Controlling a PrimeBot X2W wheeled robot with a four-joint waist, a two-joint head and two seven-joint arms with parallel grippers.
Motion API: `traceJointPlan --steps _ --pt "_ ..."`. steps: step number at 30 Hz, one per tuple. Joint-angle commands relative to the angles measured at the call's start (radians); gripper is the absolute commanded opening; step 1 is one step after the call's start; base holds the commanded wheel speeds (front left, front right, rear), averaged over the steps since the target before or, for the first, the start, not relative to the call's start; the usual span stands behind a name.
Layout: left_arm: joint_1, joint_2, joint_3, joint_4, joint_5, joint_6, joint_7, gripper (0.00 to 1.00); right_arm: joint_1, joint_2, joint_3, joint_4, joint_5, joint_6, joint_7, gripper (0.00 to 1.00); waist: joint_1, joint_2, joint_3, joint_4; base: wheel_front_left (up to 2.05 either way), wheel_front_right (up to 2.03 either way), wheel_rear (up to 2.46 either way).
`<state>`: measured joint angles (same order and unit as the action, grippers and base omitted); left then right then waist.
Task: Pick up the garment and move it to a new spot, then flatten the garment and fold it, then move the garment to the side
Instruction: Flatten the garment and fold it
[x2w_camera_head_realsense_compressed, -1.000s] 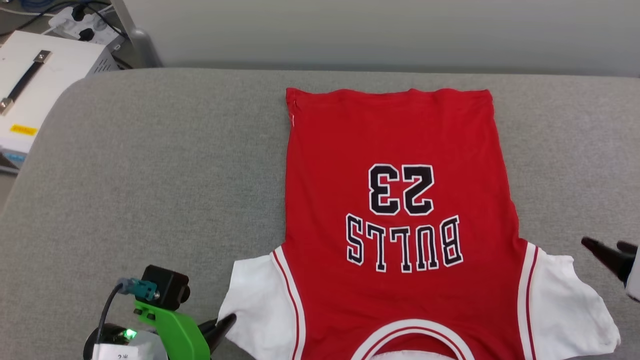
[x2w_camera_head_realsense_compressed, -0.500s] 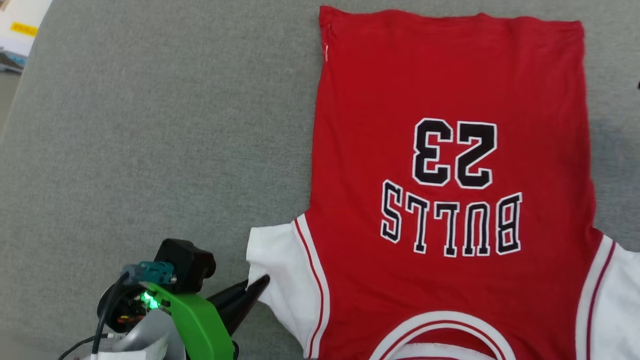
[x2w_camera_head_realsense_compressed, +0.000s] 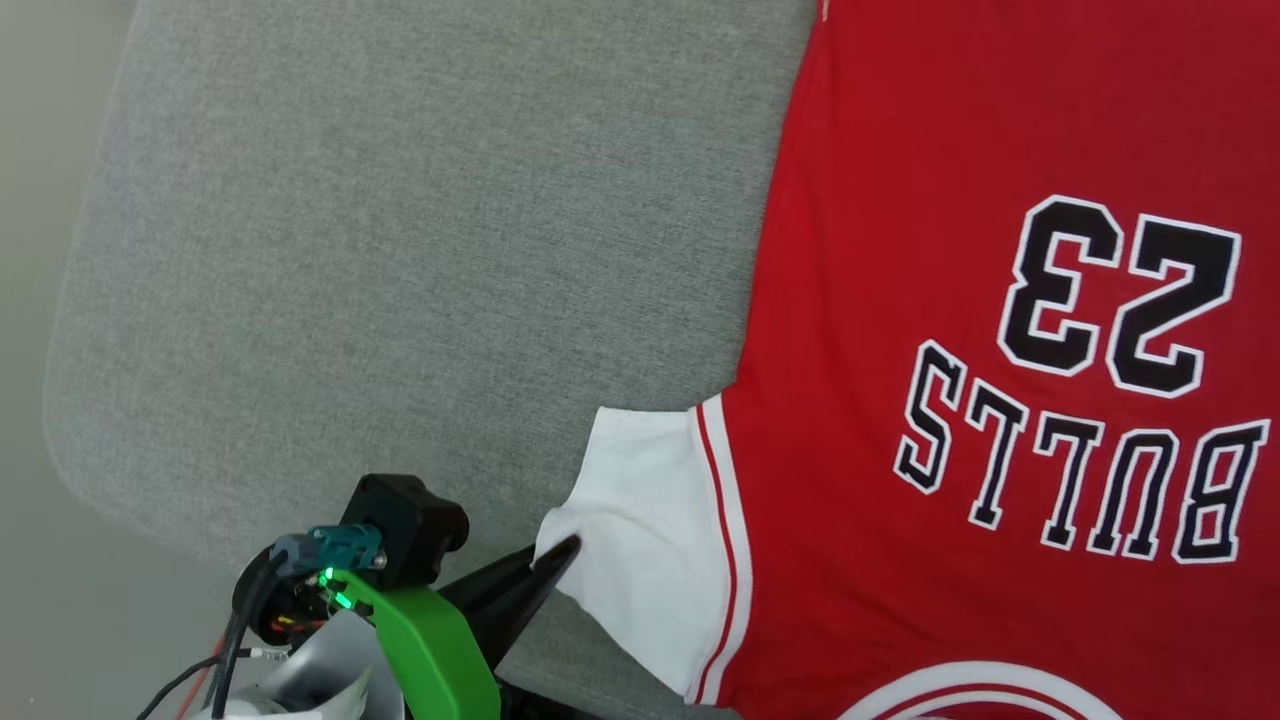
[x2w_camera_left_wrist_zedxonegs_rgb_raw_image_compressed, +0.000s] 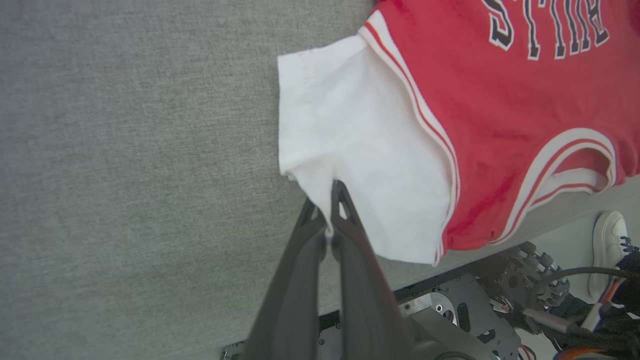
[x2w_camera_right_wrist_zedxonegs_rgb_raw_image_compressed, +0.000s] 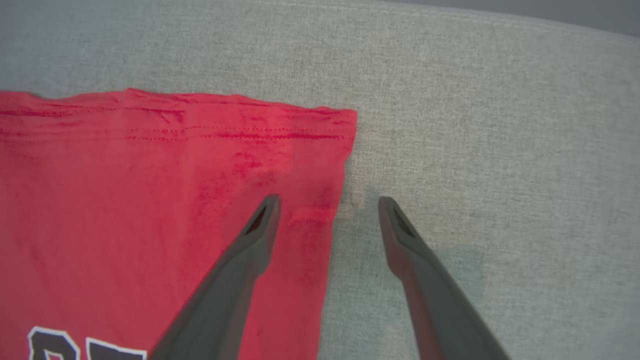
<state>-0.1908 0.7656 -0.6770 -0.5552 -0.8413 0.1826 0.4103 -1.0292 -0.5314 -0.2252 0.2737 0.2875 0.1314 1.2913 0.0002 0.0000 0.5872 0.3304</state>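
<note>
Meanwhile, in the head view, the whole picture had swung over the last second, so the shirt (x2w_camera_head_realsense_compressed: 900, 300) sat further right in it; that was the camera turning, not the cloth sliding. The shirt lay flat, lettering up, with the grey pad (x2w_camera_head_realsense_compressed: 400, 250) under it. The left gripper (x2w_camera_head_realsense_compressed: 560, 552) stayed at the outer corner of the shirt's white sleeve (x2w_camera_head_realsense_compressed: 650, 520), as it had a second before. The right gripper, then just beside the shirt's other sleeve, had since left that spot.

Seen from the left wrist, the left gripper (x2w_camera_left_wrist_zedxonegs_rgb_raw_image_compressed: 325, 200) had its fingers pressed together on the edge of the sleeve (x2w_camera_left_wrist_zedxonegs_rgb_raw_image_compressed: 360, 140), a sliver of white cloth caught between them. The shirt's red body (x2w_camera_left_wrist_zedxonegs_rgb_raw_image_compressed: 500, 90) ran on past the sleeve, and a white shoe (x2w_camera_left_wrist_zedxonegs_rgb_raw_image_compressed: 607, 240) stood on the floor beyond the shirt's collar.

From the right wrist, the right gripper (x2w_camera_right_wrist_zedxonegs_rgb_raw_image_compressed: 327, 202) hung with fingers wide apart, straddling the shirt's (x2w_camera_right_wrist_zedxonegs_rgb_raw_image_compressed: 150, 200) side edge just short of the hem corner (x2w_camera_right_wrist_zedxonegs_rgb_raw_image_compressed: 345, 115), holding nothing.

That shift of the right arm from sleeve to hem suggested flattening was under way: one corner pinned, the opposite one about to be taken and drawn taut before any fold.
</note>
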Motion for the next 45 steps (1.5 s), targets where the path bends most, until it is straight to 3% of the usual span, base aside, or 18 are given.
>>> traceJointPlan --steps 1,12,13,14,15,22,30,45 --pt "-0.023 -0.012 -0.003 0.007 0.01 -0.009 -0.01 0.0 -0.028 -0.009 -0.001 0.018 -0.018 -0.001 0.006 1.0 -0.0002 0.0 0.072 0.074 0.0 0.0 0.0" --pt "-0.04 -0.041 -0.012 0.054 0.013 -0.027 -0.032 0.0 0.01 -0.026 0.034 0.112 -0.046 -0.001 0.033 1.0 -0.0002 0.0 0.082 0.109 0.0 0.0 0.0" --pt "-0.041 -0.042 -0.012 0.057 0.013 -0.027 -0.032 0.0 0.024 -0.028 0.037 0.115 -0.043 -0.001 0.042 0.46 -0.0002 0.0 0.08 0.11 0.0 0.0 0.0" --pt "-0.042 -0.042 -0.012 0.058 0.014 -0.027 -0.032 0.0 0.033 -0.03 0.039 0.117 -0.04 -0.001 0.048 0.29 -0.0002 0.0 0.078 0.111 0.0 0.0 0.0" --pt "-0.043 -0.043 -0.012 0.059 0.014 -0.027 -0.032 0.0 0.043 -0.032 0.039 0.118 -0.036 -0.001 0.055 0.0 -0.0002 0.0 0.077 0.111 0.0 0.0 0.0" --pt "-0.048 -0.045 0.0 0.064 0.017 -0.021 -0.048 0.0 0.073 -0.028 0.022 0.11 -0.026 -0.001 0.036 0.0 -0.0002 0.0 0.05 0.098 0.0 0.0 0.0" --pt "-0.037 -0.033 0.012 0.077 0.013 0.0 -0.046 0.0 0.159 -0.023 0.017 0.132 -0.016 -0.001 -0.022 0.0 -0.0002 0.0 -0.062 0.04 0.0 0.0 0.0" --pt "0.046 -0.014 0.032 0.104 -0.017 0.066 -0.056 0.0 0.561 0.049 -0.022 0.009 0.098 -0.001 -0.1 0.0 -0.0002 0.0 -0.342 -0.104 0.0 0.0 0.0"
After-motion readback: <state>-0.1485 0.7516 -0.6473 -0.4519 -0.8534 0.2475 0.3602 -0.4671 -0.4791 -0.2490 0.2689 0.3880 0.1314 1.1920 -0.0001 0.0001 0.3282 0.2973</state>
